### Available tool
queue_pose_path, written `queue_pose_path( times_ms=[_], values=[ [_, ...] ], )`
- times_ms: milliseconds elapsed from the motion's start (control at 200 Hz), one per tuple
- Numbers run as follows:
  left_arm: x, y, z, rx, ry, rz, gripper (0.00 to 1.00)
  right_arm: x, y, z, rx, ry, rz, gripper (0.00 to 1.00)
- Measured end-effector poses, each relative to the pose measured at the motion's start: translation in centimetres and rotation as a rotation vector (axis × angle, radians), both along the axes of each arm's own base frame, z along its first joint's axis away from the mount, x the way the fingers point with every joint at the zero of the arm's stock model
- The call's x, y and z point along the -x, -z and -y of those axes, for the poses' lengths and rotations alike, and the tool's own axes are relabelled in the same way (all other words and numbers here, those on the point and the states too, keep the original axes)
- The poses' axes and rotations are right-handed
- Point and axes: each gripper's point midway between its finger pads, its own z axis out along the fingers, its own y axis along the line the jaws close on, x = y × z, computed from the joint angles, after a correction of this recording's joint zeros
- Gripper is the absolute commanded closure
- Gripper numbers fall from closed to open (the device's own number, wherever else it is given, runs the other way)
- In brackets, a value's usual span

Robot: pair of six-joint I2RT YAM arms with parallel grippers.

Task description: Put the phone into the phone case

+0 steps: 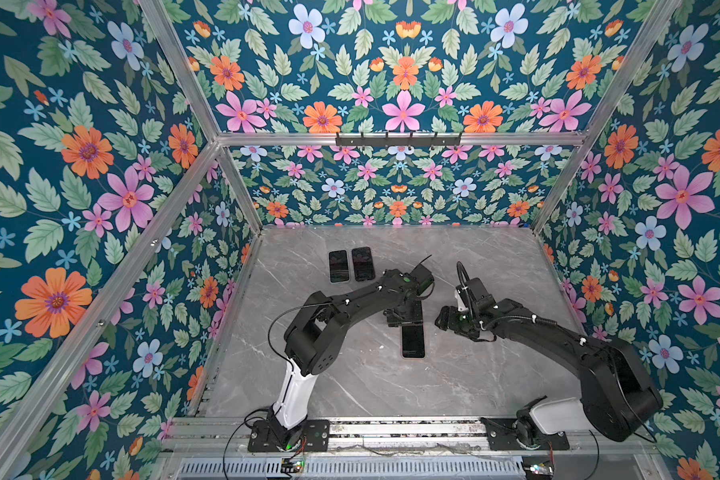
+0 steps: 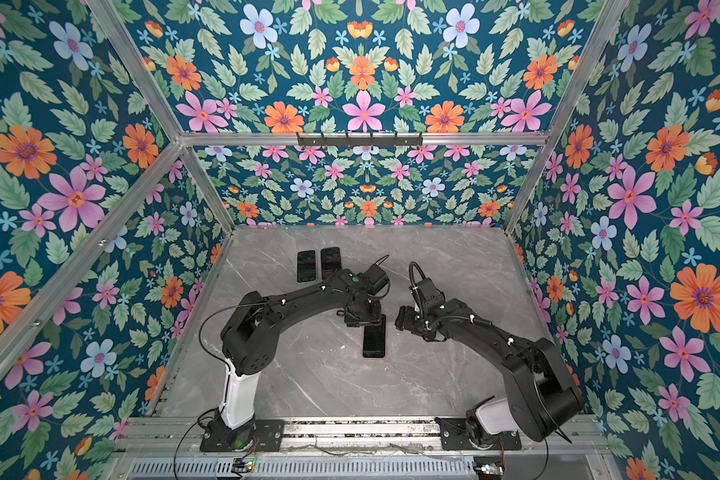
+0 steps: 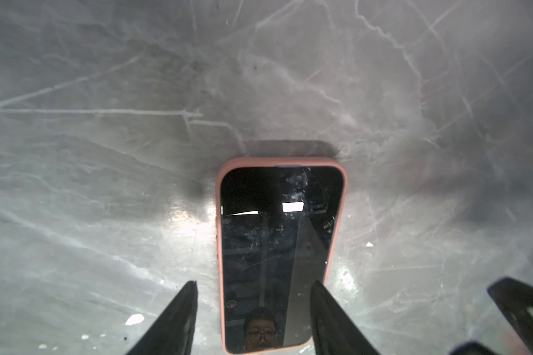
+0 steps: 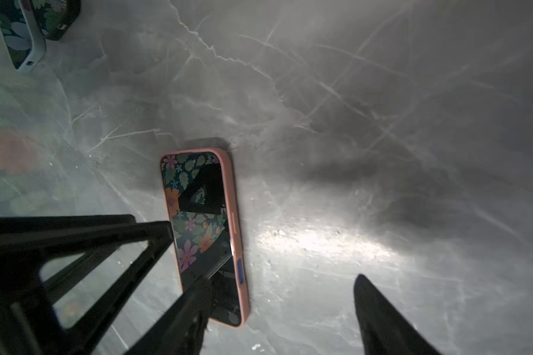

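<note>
Left wrist shows cased phone (image 3: 280, 246) between fingers (image 3: 179, 316) of left end effector (image 3: 254, 284).

The left arm (image 1: 350, 303) and right arm (image 1: 558, 332) are black and chunky; each has a white bottom part (image 1: 296, 390) on a flat black plate (image 1: 319, 434); thin black cables (image 1: 269, 332) loop out; little white dots (image 1: 378, 287) and a green dot (image 1: 407, 280) sit on top; the left gripper (image 3: 254, 316) has pointy black fingers (image 3: 179, 316).

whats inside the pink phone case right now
A phone, dark screen up, fills the pink case, only the rim showing around it. The case's inner back is covered by the phone.
</note>
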Motion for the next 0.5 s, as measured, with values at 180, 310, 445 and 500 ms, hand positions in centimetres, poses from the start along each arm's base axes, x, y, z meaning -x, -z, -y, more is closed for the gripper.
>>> queue_pose_path(
  times_ms=[180,310,445,500],
  values=[
    [0.8,0.3,0.3,-0.072,-0.024,-0.012,0.20,1.2,1.0,1.0,0.026,-0.003,-0.003,0.19],
    [0.9,0.4,1.4,-0.086,-0.023,-0.013,0.11,1.4,1.4,1.3,0.029,0.002,-0.014,0.18],
    [1.2,1.1,1.7,-0.096,-0.033,-0.031,0.11,1.5,1.4,1.4,0.027,0.002,-0.009,0.18],
    [1.5,1.7,1.7,-0.103,-0.030,-0.048,0.11,1.6,1.5,1.5,0.025,0.004,-0.011,0.18]
  ],
)
